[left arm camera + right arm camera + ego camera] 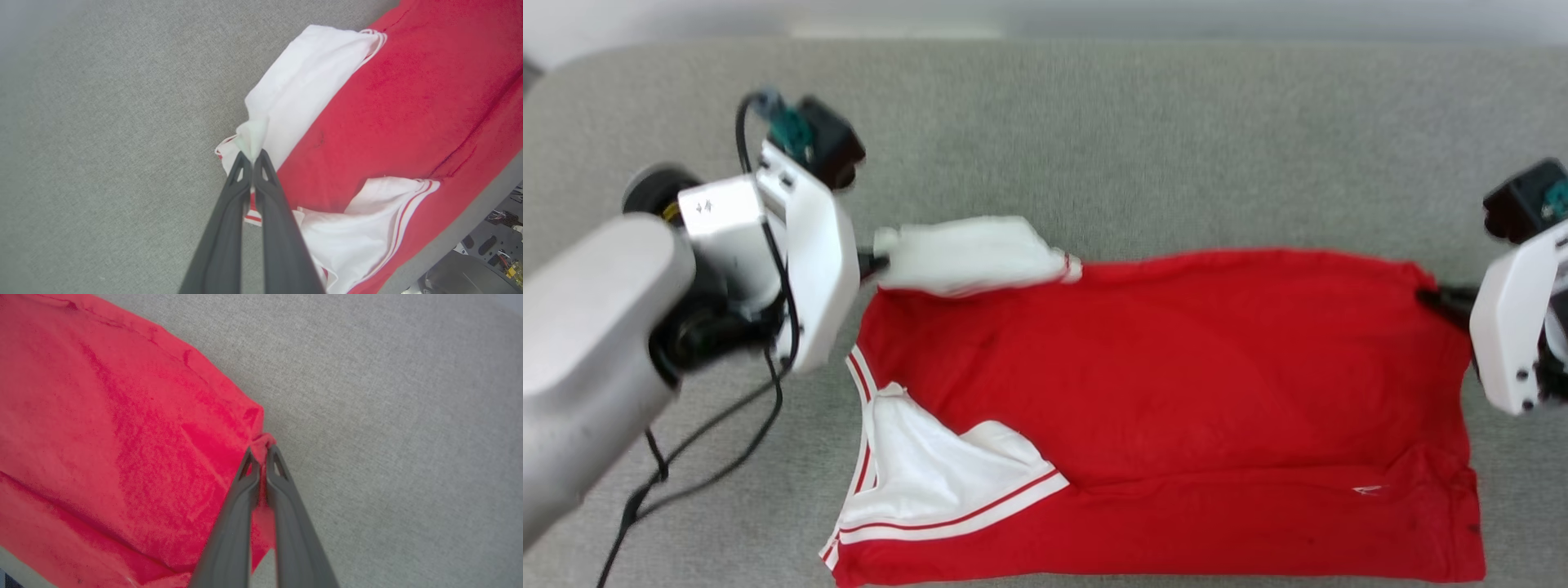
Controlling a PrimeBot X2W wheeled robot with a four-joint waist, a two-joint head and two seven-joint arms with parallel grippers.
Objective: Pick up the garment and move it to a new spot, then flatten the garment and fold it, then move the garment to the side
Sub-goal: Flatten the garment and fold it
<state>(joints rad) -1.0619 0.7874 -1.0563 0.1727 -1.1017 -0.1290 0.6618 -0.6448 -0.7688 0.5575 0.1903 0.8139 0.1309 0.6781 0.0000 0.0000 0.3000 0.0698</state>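
Left pincer is squeezed tight on the tip of a white sleeve. The jersey stretches from it across to the right pincer, which is clamped on a red hem corner. I'd pull both apart evenly and level, so the cloth lies flat on the grey cushion. Count: one jersey, two white sleeves, two pincers.

The head camera looks steeply down from above at the grey worktop, taking in nearly all of the red garment. Each wrist camera looks closely along its own tool: the left tool at the garment's white-sleeved end, the right tool at a plain red corner. The head view shares both ends.
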